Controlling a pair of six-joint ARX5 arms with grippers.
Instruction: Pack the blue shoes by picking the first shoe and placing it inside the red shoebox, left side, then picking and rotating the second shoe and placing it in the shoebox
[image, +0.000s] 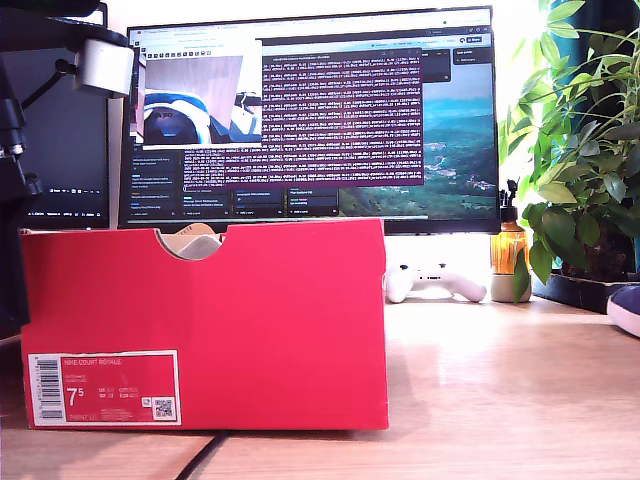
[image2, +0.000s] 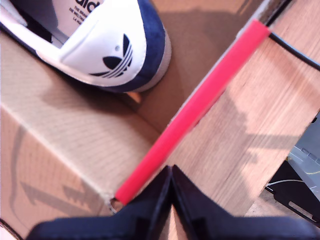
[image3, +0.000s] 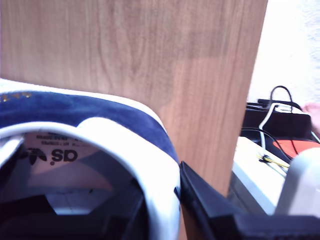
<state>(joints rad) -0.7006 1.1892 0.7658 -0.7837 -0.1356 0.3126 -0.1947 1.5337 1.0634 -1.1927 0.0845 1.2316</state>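
Where the box (image: 205, 320) stands on the wooden desk (image: 500, 390), it fills the exterior view from nine o'clock to the centre: bright red card, a half-round notch in its top edge at about eleven o'clock, and a white size label (image: 103, 387) at seven o'clock reading 7.5. Inside it, the first wrist view shows one shoe (image2: 107, 42) lying on the plain brown floor, its navy suede heel wrapped around a white tab with a dark trefoil logo, a pale sole edge below; the heel sits near a corner of the box, whose red rim (image2: 192, 112) runs diagonally past it. My first gripper (image2: 171, 172) hangs over that rim with its black jaws pressed together, tips meeting, holding nothing. The other shoe (image3: 85, 145) shows in the second wrist view: navy suede upper, white padded collar, a white insole label with dark lettering, resting on the wood grain outside the box. My second gripper (image3: 165, 200) pinches this shoe's collar, one black finger (image3: 210, 205) outside the heel wall and the other inside the opening. In the exterior view a navy toe with white sole (image: 625, 308) peeks in at three o'clock, well apart from the box. Behind the box stand a monitor (image: 310, 110), a white game controller (image: 435, 280) and a leafy plant (image: 580, 150).
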